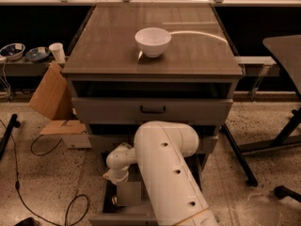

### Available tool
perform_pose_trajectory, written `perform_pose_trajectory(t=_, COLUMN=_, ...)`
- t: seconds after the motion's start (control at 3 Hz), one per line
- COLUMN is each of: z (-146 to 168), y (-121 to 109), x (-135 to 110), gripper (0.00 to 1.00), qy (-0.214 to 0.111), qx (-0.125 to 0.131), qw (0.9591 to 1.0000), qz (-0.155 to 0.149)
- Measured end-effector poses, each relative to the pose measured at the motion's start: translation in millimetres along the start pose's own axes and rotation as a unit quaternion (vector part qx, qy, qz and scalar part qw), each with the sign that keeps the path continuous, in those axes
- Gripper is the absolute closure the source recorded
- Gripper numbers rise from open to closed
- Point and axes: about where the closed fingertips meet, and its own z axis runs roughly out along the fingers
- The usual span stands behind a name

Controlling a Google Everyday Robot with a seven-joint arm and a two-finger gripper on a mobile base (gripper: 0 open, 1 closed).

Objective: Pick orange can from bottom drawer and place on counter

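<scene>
The bottom drawer (109, 216) is pulled open at the foot of the grey cabinet. My white arm reaches down into it from the front. The gripper (127, 192) hangs below the wrist inside the drawer and shows only as a grey block. A small shiny object (114, 200) lies low in the drawer just left of the gripper; I cannot tell whether it is the orange can. The can is otherwise hidden by the arm and the gripper. The counter (103, 46) is the wood-grain top of the cabinet.
A white bowl (153, 41) stands on the counter. The middle drawer (153, 110) is slightly open. Cardboard (49, 95) leans at the cabinet's left, cables (28, 199) lie on the floor, and a shelf with bowls and a cup (57, 52) stands at far left. A dark table and its legs (284, 135) are at right.
</scene>
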Motion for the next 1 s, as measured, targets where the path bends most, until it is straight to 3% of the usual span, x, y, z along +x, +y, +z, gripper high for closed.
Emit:
perform_pose_trajectory(t=0.67, z=32, y=37, x=2, gripper=0.0, qy=0.015, qx=0.004, qw=0.9995, qz=0.029)
perform_pose_trajectory(t=1.0, z=43, y=41, x=10, gripper=0.0, qy=0.025, qx=0.008, qw=0.9993, qz=0.025)
